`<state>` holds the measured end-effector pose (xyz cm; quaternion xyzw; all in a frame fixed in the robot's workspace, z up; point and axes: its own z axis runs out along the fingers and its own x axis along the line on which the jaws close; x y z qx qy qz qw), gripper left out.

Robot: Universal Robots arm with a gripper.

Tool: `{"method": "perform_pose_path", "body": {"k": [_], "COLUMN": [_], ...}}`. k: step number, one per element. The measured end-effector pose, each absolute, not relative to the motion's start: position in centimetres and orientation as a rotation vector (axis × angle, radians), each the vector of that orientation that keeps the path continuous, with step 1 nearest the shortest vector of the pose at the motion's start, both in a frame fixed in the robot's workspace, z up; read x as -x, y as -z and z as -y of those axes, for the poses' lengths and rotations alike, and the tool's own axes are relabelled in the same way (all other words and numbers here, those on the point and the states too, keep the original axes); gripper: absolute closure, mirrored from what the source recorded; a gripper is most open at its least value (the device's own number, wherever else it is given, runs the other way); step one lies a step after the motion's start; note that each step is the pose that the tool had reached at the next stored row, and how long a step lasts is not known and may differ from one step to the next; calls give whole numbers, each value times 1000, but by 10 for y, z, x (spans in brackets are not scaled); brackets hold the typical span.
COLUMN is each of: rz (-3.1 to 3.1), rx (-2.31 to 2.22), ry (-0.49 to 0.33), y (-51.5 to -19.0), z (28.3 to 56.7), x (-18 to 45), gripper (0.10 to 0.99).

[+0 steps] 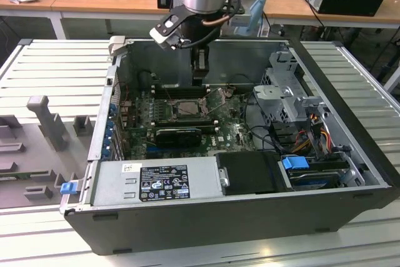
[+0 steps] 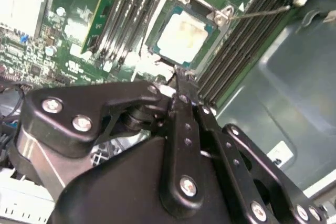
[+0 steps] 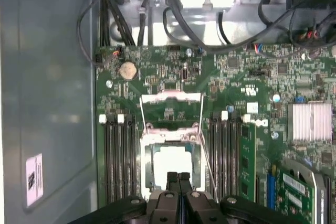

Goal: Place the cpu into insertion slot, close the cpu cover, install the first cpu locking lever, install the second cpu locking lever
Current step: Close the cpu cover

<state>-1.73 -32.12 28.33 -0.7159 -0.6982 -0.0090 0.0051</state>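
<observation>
The cpu (image 3: 173,163) lies flat in the insertion slot (image 3: 148,167), its pale top (image 2: 184,32) facing up inside the metal rim. The cpu cover (image 3: 170,97) stands swung open on the side of the slot away from the gripper, green board showing through its square opening. Thin wire locking levers (image 3: 206,161) (image 2: 257,11) stand raised beside the socket. My gripper (image 3: 178,179) (image 2: 176,77) is shut with nothing between its fingers, tips just over the slot's near edge. In the exterior view the gripper (image 1: 200,70) hangs inside the case behind the slot (image 1: 187,107).
Black memory slots (image 3: 118,156) flank the socket on both sides. A long black card (image 1: 178,134) lies in front of it, with the power supply (image 1: 156,182) and a blue-tabbed drive (image 1: 297,164) nearer. A drive cage (image 1: 290,98) with cables stands on the exterior view's right.
</observation>
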Motion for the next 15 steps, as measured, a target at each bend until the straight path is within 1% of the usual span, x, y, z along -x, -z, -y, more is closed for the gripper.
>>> {"method": "perform_pose_path", "body": {"k": [4, 9, 15], "rz": [2187, 2188, 2212], "rx": [2242, 2241, 2217], "ry": [30, 30, 30], "y": [-275, -267, -261], "z": [321, 321, 321], "x": [7, -22, -36], "gripper": [980, 980, 980]}}
